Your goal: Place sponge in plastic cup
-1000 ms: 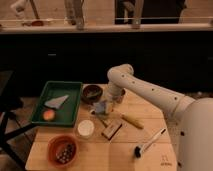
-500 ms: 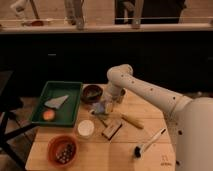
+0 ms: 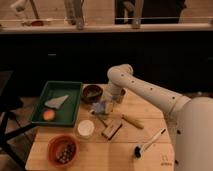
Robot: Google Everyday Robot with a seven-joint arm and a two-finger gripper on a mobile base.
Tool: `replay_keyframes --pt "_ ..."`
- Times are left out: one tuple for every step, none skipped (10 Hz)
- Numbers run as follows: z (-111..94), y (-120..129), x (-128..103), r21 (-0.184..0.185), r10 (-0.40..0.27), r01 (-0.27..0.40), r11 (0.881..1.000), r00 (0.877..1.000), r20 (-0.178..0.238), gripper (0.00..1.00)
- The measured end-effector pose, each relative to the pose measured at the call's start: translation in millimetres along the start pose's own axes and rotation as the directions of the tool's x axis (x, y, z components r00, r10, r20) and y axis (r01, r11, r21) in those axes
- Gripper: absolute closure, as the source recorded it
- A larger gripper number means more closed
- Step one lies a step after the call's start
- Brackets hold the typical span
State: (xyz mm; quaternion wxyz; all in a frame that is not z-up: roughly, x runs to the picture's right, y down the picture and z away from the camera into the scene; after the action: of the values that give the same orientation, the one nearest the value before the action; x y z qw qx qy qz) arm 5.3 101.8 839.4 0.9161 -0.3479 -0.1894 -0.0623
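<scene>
The sponge (image 3: 101, 108), a small bluish and yellowish block, lies on the wooden table (image 3: 150, 160) near its middle. My gripper (image 3: 111, 100) hangs down from the white arm (image 3: 150, 92), right above and just to the right of the sponge, close to it. The plastic cup (image 3: 85, 128) is white and stands upright, to the front left of the sponge, a short way from it.
A dark bowl (image 3: 92, 93) sits just left of the gripper. A green tray (image 3: 75, 87) with a grey piece and an orange fruit is at left. A red bowl (image 3: 51, 149), a brown brush block (image 3: 112, 129), a yellow-handled tool (image 3: 133, 122) and a white-handled brush (image 3: 149, 142) lie around.
</scene>
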Motion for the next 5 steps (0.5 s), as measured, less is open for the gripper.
replay_keyframes --pt "0.2 -0.2 -0.2 -0.001 -0.001 0.001 1.0 1.0 0.002 0.26" --pt "0.6 -0.3 -0.5 -0.002 -0.003 0.003 1.0 1.0 0.005 0.21" --pt "0.6 -0.3 -0.2 -0.002 -0.003 0.003 1.0 1.0 0.007 0.2" --pt "0.8 -0.1 0.4 -0.003 -0.002 0.002 1.0 1.0 0.008 0.2" --pt "0.6 -0.1 0.6 -0.002 -0.001 0.001 1.0 1.0 0.009 0.2"
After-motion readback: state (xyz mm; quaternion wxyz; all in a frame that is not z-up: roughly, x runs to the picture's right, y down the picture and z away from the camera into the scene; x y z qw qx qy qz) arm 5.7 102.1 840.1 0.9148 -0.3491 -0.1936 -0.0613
